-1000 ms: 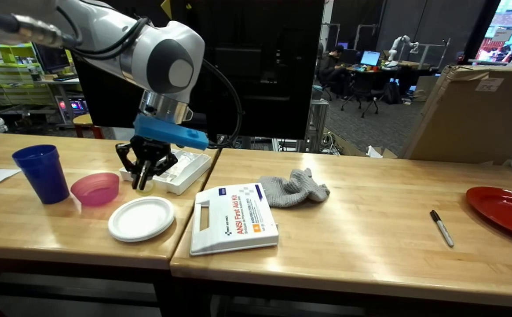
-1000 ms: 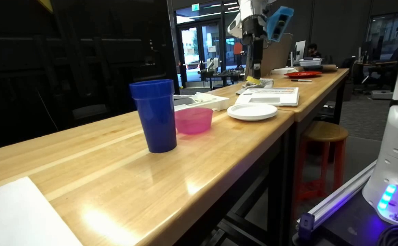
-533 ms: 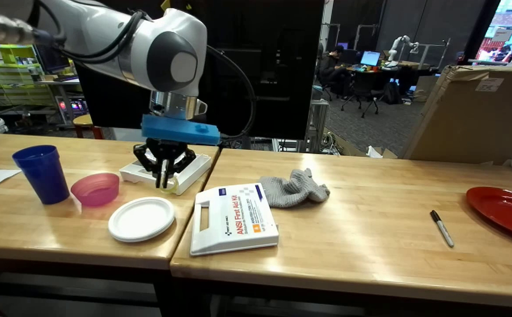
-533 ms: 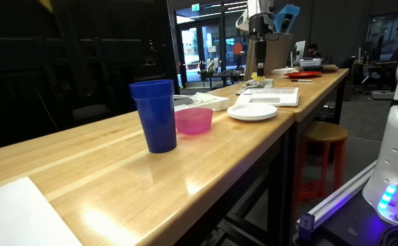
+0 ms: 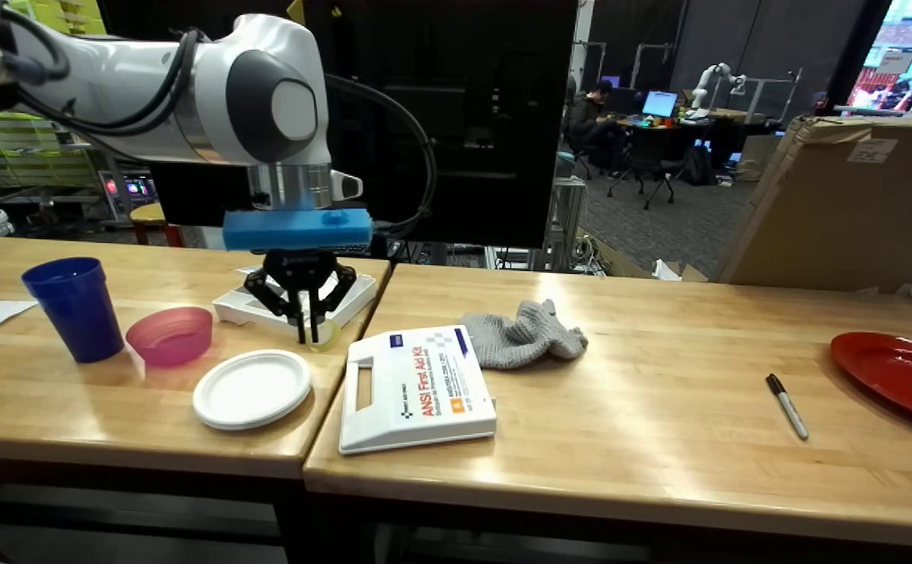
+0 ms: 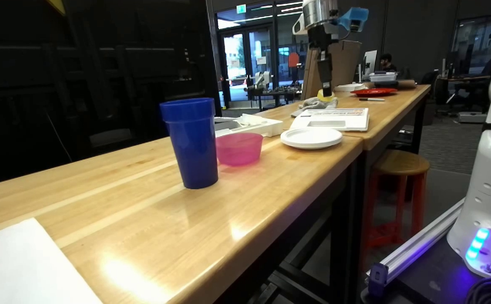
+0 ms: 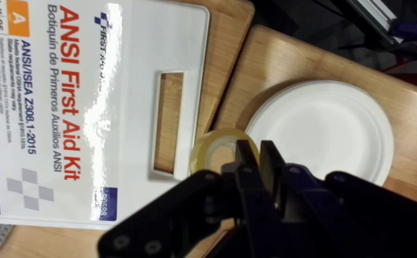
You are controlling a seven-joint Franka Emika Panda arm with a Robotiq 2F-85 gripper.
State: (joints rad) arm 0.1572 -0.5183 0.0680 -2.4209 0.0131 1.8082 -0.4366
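My gripper [image 7: 255,143] is shut on a yellowish, translucent roll of tape [image 7: 198,154]. One finger passes inside the ring and the other stays outside, with the roll's wall pinched between them. In both exterior views the gripper [image 5: 308,340] points down and the tape [image 5: 327,335] hangs at its fingertips, off the table. Below and to one side lies a white first aid kit [image 7: 137,53], flat, with red lettering. On the opposite side, under the gripper in the wrist view, is a white plate [image 7: 323,125]. The black fingers hide part of the ring.
A pink bowl [image 5: 170,338] and a tall blue cup [image 5: 76,309] stand left of the plate. Behind the gripper is a white tray [image 5: 356,301]. Grey cloth [image 5: 520,338], a marker [image 5: 787,406] and a red plate [image 5: 906,372] lie farther right. A seam divides the two tabletops.
The gripper has carried the tape rightward in both exterior views, toward the kit. Its tilt has changed along the way. Other objects lie where they were.
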